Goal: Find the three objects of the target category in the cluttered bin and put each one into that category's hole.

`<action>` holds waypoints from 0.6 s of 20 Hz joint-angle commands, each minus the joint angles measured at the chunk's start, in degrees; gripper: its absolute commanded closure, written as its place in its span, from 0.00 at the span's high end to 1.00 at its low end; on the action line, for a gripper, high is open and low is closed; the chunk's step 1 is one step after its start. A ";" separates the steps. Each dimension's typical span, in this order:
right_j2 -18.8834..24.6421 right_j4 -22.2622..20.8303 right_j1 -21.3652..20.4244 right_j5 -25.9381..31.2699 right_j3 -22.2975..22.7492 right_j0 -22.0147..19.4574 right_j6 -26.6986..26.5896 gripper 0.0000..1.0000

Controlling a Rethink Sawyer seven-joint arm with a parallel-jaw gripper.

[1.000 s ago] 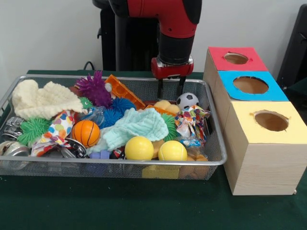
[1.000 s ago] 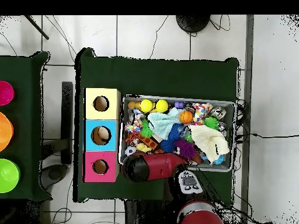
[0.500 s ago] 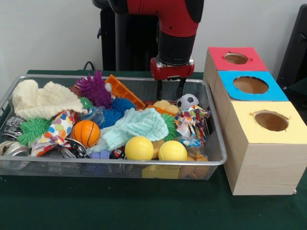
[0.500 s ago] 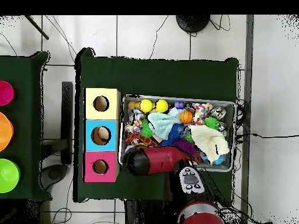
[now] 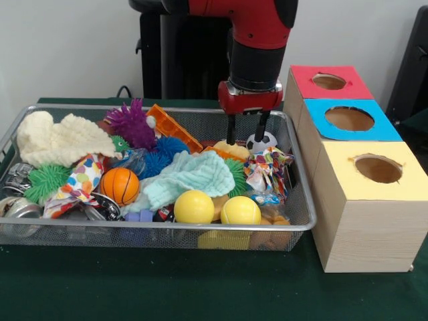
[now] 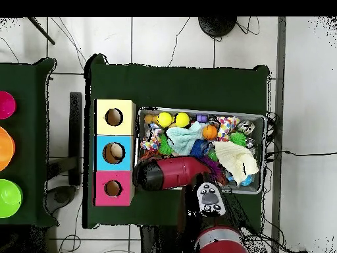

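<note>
In the front view we see the gripper [image 5: 246, 131] hanging over the far right part of the bin [image 5: 200, 227]. Its two fingers [image 5: 231, 132] point down with a clear gap between them, and they hold nothing. The right finger stands just at the soccer ball [image 5: 263, 140]; we cannot tell if it touches it. Between the gripper and the bin's right wall there is little free room, and just beyond that wall stand three boxes: the red box [image 5: 328, 81] farthest, the blue box [image 5: 348, 119] in the middle, the yellow box [image 5: 374, 170] nearest to the camera. Each has one round hole on top.

The bin is full. At its front rim lie two yellow balls [image 5: 194, 206], side by side, and the basketball [image 5: 120, 185] is to their left. A mint cloth [image 5: 190, 175] lies in the middle, a cream cloth [image 5: 57, 139] in the far left corner, and a purple spiky toy [image 5: 131, 124] beside an orange piece [image 5: 172, 127] at the far wall.

In the overhead view the red arm [image 6: 174, 172] covers the bin's [image 6: 201, 111] corner next to the boxes, so the gripper is hidden here. The yellow box [image 6: 114, 117], blue box [image 6: 114, 153] and red box [image 6: 113, 188] stand in one row, touching the bin's side. All rests on a dark green table [image 6: 184, 82], which stands on a white tiled floor [image 6: 164, 39] with cables.
</note>
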 commanded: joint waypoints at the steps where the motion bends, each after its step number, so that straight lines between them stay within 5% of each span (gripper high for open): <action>1: 5.00 1.71 0.91 4.18 -5.40 0.38 3.88 1.00; 12: 6.63 -0.98 3.06 1.90 -5.21 -4.60 0.25 1.00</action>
